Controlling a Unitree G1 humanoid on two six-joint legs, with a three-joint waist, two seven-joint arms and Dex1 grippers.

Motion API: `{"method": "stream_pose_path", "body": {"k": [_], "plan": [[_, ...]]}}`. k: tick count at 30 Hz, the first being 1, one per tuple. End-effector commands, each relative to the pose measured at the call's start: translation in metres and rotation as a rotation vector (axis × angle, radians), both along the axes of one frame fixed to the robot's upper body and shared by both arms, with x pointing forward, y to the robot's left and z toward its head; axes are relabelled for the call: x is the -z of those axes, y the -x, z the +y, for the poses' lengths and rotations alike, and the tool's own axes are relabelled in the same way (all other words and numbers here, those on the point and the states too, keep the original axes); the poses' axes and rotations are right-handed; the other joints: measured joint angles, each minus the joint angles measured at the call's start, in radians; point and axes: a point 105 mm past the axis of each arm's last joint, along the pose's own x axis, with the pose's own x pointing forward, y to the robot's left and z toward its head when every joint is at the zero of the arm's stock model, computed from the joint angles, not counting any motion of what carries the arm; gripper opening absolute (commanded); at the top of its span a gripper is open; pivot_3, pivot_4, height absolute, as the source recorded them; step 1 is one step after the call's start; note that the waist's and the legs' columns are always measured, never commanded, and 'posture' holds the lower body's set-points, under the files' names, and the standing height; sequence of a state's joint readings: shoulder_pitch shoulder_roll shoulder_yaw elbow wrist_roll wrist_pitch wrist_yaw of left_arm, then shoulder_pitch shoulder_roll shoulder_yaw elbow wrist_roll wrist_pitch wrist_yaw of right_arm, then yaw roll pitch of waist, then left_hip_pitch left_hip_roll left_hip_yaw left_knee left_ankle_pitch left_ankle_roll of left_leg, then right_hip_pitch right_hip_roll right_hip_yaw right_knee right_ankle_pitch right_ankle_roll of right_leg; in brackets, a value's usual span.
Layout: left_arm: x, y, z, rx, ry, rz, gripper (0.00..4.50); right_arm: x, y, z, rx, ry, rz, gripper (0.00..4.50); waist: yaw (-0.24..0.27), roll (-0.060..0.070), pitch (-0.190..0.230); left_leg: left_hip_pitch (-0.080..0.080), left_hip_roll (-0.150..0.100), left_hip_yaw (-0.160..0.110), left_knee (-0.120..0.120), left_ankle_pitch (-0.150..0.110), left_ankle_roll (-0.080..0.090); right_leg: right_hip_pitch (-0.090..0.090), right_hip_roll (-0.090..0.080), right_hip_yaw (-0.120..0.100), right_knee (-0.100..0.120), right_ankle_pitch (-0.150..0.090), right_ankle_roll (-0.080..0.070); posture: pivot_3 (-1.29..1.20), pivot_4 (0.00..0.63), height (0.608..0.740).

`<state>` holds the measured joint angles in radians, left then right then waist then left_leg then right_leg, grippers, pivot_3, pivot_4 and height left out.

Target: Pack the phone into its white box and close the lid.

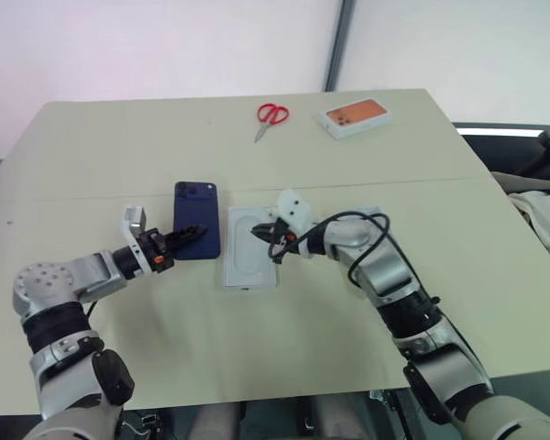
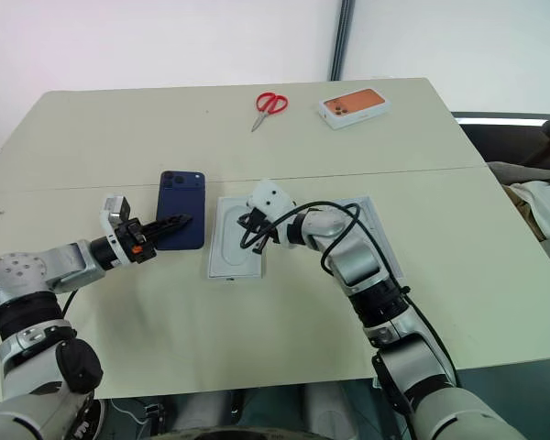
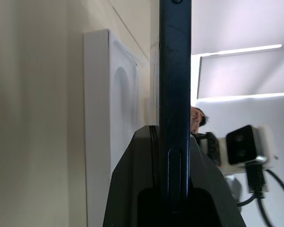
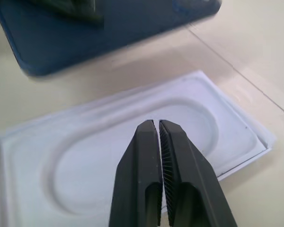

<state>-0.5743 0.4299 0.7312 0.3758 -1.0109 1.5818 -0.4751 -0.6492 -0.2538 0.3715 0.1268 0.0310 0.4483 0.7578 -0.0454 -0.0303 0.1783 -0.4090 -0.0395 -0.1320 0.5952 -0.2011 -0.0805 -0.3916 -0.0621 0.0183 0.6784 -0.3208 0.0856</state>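
Observation:
My left gripper (image 1: 192, 235) is shut on the left edge of the dark navy phone (image 1: 196, 203), holding it flat just above the table. The left wrist view shows the phone (image 3: 175, 71) edge-on between the fingers. To its right lies the white box's base with an oblong recess. My right gripper (image 1: 259, 232) hangs just over the base, shut and empty; its closed fingertips (image 4: 151, 130) show in the right wrist view. A white rectangular box part (image 2: 371, 209) lies under my right forearm, mostly hidden.
Red-handled scissors (image 1: 271, 116) and a white box printed with an orange phone (image 1: 356, 117) lie near the table's far edge. Some cloth (image 1: 541, 206) sits past the right edge of the table (image 1: 119, 147).

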Motion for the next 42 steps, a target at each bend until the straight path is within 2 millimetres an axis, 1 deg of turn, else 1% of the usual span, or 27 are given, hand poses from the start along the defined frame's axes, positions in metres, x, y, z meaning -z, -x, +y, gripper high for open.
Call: {"method": "stream_pose_path", "body": {"k": [1,4,7,12,17,20,23,26,28,29,30,31,33,35,36,37,38,39,42], "plan": [[-0.021,0.0,0.007,-0.012,0.038,-0.085,0.0,-0.002,0.002,0.014,-0.04,-0.001,-0.049,0.07,0.0,0.0,0.0,0.0,0.0,0.0,0.0,0.0,0.0,0.0,0.0,0.0,0.0,0.0,0.0,0.0,0.15,0.74],[-0.021,0.0,0.009,-0.02,0.034,-0.084,0.0,0.012,0.004,0.015,-0.05,0.05,-0.055,0.07,0.001,0.0,0.0,0.0,0.0,0.0,0.001,0.0,-0.001,0.0,0.0,0.0,0.001,0.0,0.0,0.0,0.15,0.74],[-0.02,0.002,0.007,-0.018,0.033,-0.085,0.0,0.028,0.009,0.01,-0.074,0.135,-0.055,0.07,0.001,0.0,0.0,0.0,0.0,0.0,0.001,0.0,-0.001,0.0,0.0,0.0,0.002,0.0,0.0,0.0,0.15,0.74],[-0.018,0.002,0.005,-0.017,0.022,-0.077,0.0,0.028,0.018,0.009,-0.117,0.151,-0.037,0.07,0.003,0.0,0.0,0.0,0.0,-0.001,0.001,0.001,-0.001,0.0,0.0,0.0,0.002,0.0,0.0,0.0,0.15,0.74],[-0.018,0.0,0.003,-0.017,0.018,-0.076,0.0,0.029,0.017,0.008,-0.103,0.16,-0.062,0.07,0.002,0.0,0.0,0.0,0.0,-0.001,0.001,0.001,-0.001,0.0,0.0,0.0,0.002,0.0,0.0,0.0,0.15,0.74],[-0.018,0.0,0.0,-0.005,0.02,-0.074,0.0,0.024,0.013,0.007,-0.077,0.131,-0.058,0.07,0.003,0.0,0.0,0.0,0.0,-0.001,0.001,0.001,-0.001,0.0,0.0,0.0,0.002,0.0,0.0,0.0,0.15,0.74],[-0.013,0.004,-0.014,0.047,0.018,-0.063,0.0,0.003,0.004,0.004,-0.029,0.062,-0.101,0.07,0.004,0.0,0.0,0.0,0.0,-0.001,0.001,0.001,-0.001,0.001,0.0,0.0,0.002,0.0,0.0,0.0,0.15,0.74],[-0.01,0.01,-0.029,0.098,0.03,-0.066,0.0,-0.019,0.003,0.0,-0.009,-0.048,-0.092,0.07,0.005,0.0,0.0,0.0,0.0,-0.001,0.001,0.001,-0.001,0.001,0.0,0.0,0.002,0.0,0.0,0.0,0.15,0.74],[-0.007,0.015,-0.039,0.122,0.039,-0.07,0.0,-0.042,0.007,-0.01,-0.006,-0.188,-0.052,0.07,0.004,0.0,0.0,0.0,0.0,-0.001,0.001,0.001,-0.001,0.0,0.0,0.0,0.002,0.0,0.0,0.0,0.15,0.74],[-0.006,0.017,-0.044,0.13,0.045,-0.074,0.0,-0.048,0.009,-0.018,-0.002,-0.207,-0.051,0.07,0.003,0.0,0.0,0.0,0.0,-0.001,0.001,0.001,-0.001,0.0,0.0,0.0,0.002,0.0,0.0,0.0,0.15,0.74],[-0.006,0.018,-0.046,0.133,0.048,-0.074,0.0,-0.049,0.01,-0.025,-0.001,-0.202,-0.053,0.07,0.004,0.0,0.0,0.0,0.0,-0.001,0.001,0.001,-0.001,0.0,0.0,0.0,0.002,0.0,0.0,0.0,0.15,0.74],[-0.005,0.018,-0.049,0.13,0.044,-0.072,0.0,-0.044,0.013,-0.033,-0.007,-0.164,-0.052,0.07,0.005,0.0,0.0,0.0,0.0,-0.001,0.001,0.001,-0.001,0.0,0.0,0.0,0.002,0.0,0.0,0.0,0.15,0.74],[-0.003,0.018,-0.052,0.124,0.04,-0.067,0.0,-0.037,0.017,-0.044,-0.014,-0.116,-0.044,0.07,0.006,0.0,0.0,0.0,0.0,-0.001,0.001,0.001,-0.001,0.001,0.0,0.0,0.002,0.0,0.0,0.0,0.15,0.74],[0.004,0.017,-0.058,0.119,0.03,-0.046,0.0,-0.024,0.01,-0.07,0.058,-0.065,-0.025,0.07,0.007,0.0,0.0,0.001,0.0,-0.001,0.001,0.001,-0.001,0.002,0.0,0.0,0.002,0.0,0.0,0.0,0.15,0.74],[0.01,0.018,-0.063,0.119,0.022,-0.029,0.0,-0.017,0.007,-0.086,0.095,-0.023,-0.024,0.07,0.007,0.0,0.0,0.001,0.0,0.0,0.001,0.001,-0.001,0.002,0.0,0.0,0.002,0.0,0.0,0.0,0.15,0.74],[0.016,0.019,-0.068,0.122,0.011,-0.011,0.0,-0.012,0.007,-0.097,0.112,0.006,-0.015,0.07,0.007,0.0,0.0,0.001,0.0,0.001,0.002,0.001,-0.001,0.002,0.0,0.0,0.002,0.0,0.0,0.0,0.15,0.74],[0.019,0.019,-0.072,0.121,0.008,-0.003,0.0,-0.009,0.007,-0.102,0.122,0.021,-0.015,0.07,0.008,0.0,0.0,0.001,-0.001,0.002,0.002,0.001,-0.001,0.002,0.0,0.0,0.002,0.0,0.0,0.0,0.15,0.74],[0.02,0.018,-0.074,0.122,0.014,0.002,0.0,-0.009,0.007,-0.103,0.124,0.026,-0.016,0.07,0.006,0.0,0.0,0.001,-0.001,0.003,0.002,0.001,0.0,0.002,0.0,0.001,0.002,0.0,0.0,0.0,0.15,0.74],[0.022,0.018,-0.081,0.137,0.013,0.01,0.0,-0.011,0.007,-0.099,0.118,0.008,-0.02,0.07,0.001,0.0,0.0,0.001,0.0,0.005,0.003,0.001,0.0,0.002,0.001,0.002,0.002,0.0,0.0,0.0,0.15,0.74]]}}
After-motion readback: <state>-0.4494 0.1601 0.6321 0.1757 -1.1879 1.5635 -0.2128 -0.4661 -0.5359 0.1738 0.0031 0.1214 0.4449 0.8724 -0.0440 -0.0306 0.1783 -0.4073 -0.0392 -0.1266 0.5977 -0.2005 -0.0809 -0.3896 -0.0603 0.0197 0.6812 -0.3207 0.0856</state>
